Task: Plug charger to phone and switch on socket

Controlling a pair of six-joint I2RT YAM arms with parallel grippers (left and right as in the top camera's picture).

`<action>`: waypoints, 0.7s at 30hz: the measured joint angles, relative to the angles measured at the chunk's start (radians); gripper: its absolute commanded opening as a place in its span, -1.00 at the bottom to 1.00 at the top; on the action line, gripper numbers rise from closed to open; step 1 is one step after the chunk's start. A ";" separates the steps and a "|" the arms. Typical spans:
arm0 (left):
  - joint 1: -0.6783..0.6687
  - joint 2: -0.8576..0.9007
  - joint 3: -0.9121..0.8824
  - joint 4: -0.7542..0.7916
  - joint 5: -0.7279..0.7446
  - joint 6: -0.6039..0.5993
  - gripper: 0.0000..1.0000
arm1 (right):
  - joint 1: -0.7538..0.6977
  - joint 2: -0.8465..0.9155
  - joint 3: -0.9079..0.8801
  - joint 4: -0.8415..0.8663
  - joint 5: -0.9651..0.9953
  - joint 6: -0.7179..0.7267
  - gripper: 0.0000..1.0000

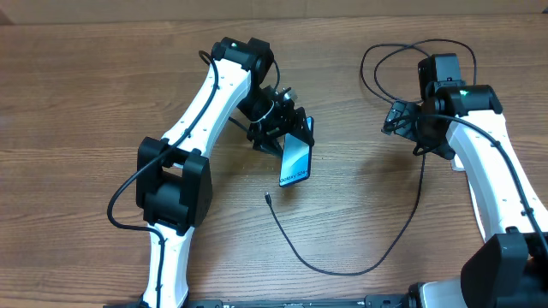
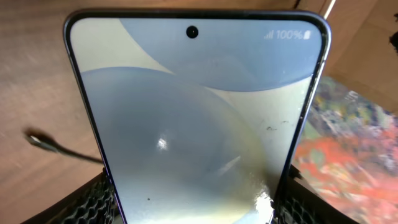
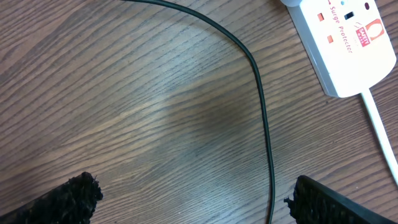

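Wood table [image 1: 86,85]: phone [image 1: 295,161] clamped in L pincer [image 1: 291,135], charger tip [image 1: 268,198] nearby.

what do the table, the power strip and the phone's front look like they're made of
The table looks like wood or wood-look laminate, matte: brown grain lines run across it. The power strip is probably smooth moulded plastic, white with printed red markings. The phone front is likely glossy glass: bright reflected spots show on it.

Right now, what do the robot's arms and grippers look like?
The left arm and right arm have white tubular links, boxy black joints and thin black cables. The right arm shows a green light. The left gripper and right gripper are black, with textured finger pads.
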 measured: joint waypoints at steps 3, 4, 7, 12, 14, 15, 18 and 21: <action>0.000 0.000 0.000 0.017 -0.015 0.009 0.20 | 0.000 0.000 0.000 0.000 0.000 0.000 1.00; 0.000 0.000 0.000 0.021 -0.019 0.014 0.19 | 0.000 0.000 0.000 -0.001 0.000 0.000 1.00; 0.000 0.000 0.000 0.023 -0.029 0.027 0.20 | 0.000 0.000 0.000 0.003 0.000 0.000 1.00; 0.000 0.000 0.000 0.023 -0.035 0.030 0.19 | 0.000 0.000 0.000 0.074 -0.027 0.001 1.00; 0.000 0.000 0.000 0.023 -0.035 0.030 0.19 | 0.000 0.000 0.000 0.072 -0.061 0.000 0.99; 0.000 0.000 0.000 0.023 -0.036 0.030 0.19 | 0.000 0.000 0.000 0.075 -0.083 0.000 0.93; 0.000 0.000 0.000 0.023 -0.036 0.030 0.20 | 0.000 0.000 0.000 0.071 -0.167 -0.019 0.75; 0.000 0.000 0.000 0.023 -0.036 0.030 0.19 | 0.000 0.000 0.000 0.072 -0.312 -0.103 0.74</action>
